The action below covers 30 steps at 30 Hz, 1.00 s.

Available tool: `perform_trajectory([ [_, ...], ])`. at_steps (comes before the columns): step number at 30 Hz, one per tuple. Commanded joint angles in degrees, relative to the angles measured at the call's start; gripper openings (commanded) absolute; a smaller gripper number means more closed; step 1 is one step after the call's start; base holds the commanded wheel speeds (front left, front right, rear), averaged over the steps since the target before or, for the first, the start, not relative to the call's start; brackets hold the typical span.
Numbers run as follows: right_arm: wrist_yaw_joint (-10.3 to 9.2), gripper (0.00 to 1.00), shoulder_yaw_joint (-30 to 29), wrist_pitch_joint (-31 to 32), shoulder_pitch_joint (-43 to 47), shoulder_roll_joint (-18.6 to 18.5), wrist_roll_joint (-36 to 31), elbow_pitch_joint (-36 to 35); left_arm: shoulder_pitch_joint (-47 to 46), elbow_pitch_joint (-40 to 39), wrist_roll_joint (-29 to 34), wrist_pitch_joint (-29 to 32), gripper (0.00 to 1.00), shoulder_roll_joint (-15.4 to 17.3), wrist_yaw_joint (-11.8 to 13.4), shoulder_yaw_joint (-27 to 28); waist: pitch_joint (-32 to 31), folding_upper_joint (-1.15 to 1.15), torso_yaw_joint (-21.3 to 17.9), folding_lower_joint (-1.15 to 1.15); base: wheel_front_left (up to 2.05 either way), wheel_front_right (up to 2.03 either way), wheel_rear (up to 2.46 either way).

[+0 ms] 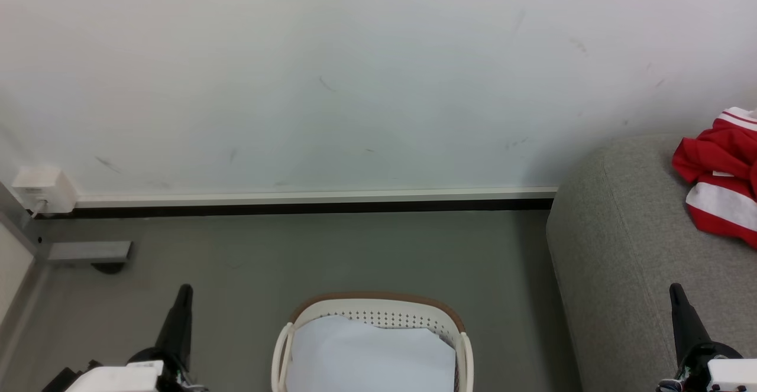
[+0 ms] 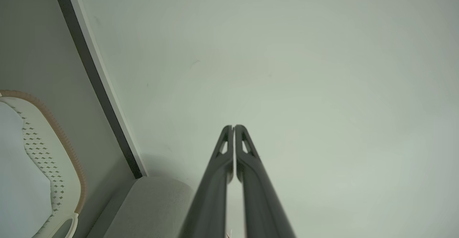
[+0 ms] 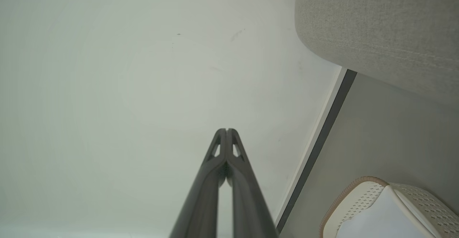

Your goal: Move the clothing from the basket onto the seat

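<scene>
Both grippers clenched and empty, with the transfer apparently finished.

The left gripper (image 2: pixel 233 127) and right gripper (image 3: pixel 226 130) each had their fingers pressed together, holding and touching nothing, one on either side of the basket (image 1: pixel 378 301). The basket sat near and central and held a white sheet (image 1: pixel 366 356). The clothing (image 1: pixel 724 173) lay crumpled on the seat (image 1: pixel 621 250) at the far right. The placing step looked done, so the next move probably called only for keeping both arms clear.

- Left gripper (image 2: pixel 233 127): fingers pressed together, pointing at the white wall (image 2: pixel 304 69).
- Laundry basket (image 2: pixel 46 152) at the left edge, white sheet (image 2: pixel 16 180) inside.
- Grey sofa (image 2: pixel 150 209) corner at the dark baseboard's (image 2: pixel 96 83) lower end.
</scene>
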Motion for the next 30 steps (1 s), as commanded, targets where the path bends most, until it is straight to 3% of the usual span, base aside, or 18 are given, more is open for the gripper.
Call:
perform_trajectory([
  [1,-0.11,0.0,-0.35,0.26,-0.62,-0.5,0.96,-0.54,-0.66,0.04,-0.85,0.28,0.0,0.15,-0.35,0.28,0.02,0.0,0.0,0.0,0.0,0.0,0.0],
  [4,-0.12,0.0,-0.48,0.75,-0.91,-0.5,2.95,-0.69,-1.02,0.19,-3.03,0.77,0.0,0.14,-0.46,0.39,0.11,0.0,0.01,0.0,0.0,0.0,0.0],
  [30,-0.12,0.0,-0.44,0.75,-0.89,-0.49,2.75,-0.66,-0.98,0.16,-2.91,0.78,0.0,0.14,-0.46,0.35,0.12,0.0,0.01,0.0,0.0,0.0,0.0],
])
